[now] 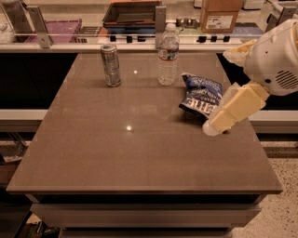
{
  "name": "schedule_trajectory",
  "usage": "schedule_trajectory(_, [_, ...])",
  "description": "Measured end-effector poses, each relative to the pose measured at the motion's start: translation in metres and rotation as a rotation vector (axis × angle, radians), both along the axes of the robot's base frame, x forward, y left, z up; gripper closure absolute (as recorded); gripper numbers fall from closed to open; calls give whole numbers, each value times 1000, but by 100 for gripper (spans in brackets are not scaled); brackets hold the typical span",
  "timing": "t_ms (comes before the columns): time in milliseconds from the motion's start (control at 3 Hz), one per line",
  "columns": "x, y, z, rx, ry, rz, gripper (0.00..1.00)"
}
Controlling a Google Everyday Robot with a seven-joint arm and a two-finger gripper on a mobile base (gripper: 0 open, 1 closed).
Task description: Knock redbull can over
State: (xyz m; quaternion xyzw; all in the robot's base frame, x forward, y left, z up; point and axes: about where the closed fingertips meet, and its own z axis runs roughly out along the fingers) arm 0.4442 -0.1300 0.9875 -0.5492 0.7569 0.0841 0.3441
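The redbull can is a slim silver-grey can with bluish markings. It stands upright at the back left of the brown table. My gripper is at the tip of the cream arm that reaches in from the right. It hangs over the table's right side, just in front of the blue chip bag. It is far to the right of the can and nearer the front, and it touches nothing I can see.
A clear water bottle stands upright to the right of the can. The chip bag lies between the bottle and my gripper. Behind the table runs a counter with a cardboard box and trays.
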Motion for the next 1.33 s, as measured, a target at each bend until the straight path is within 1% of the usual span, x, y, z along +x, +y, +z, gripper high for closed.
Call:
schedule_trajectory(333, [9,30,-2,58,-41,-43,0])
schedule_trajectory(667, [31,45,-7,83,-65,-144,0])
schedule_trajectory(1000, [55,55,-18,86,-79,-244,0])
schedule_trajectory(1333, [76,64,-26,132,-76,-327,0])
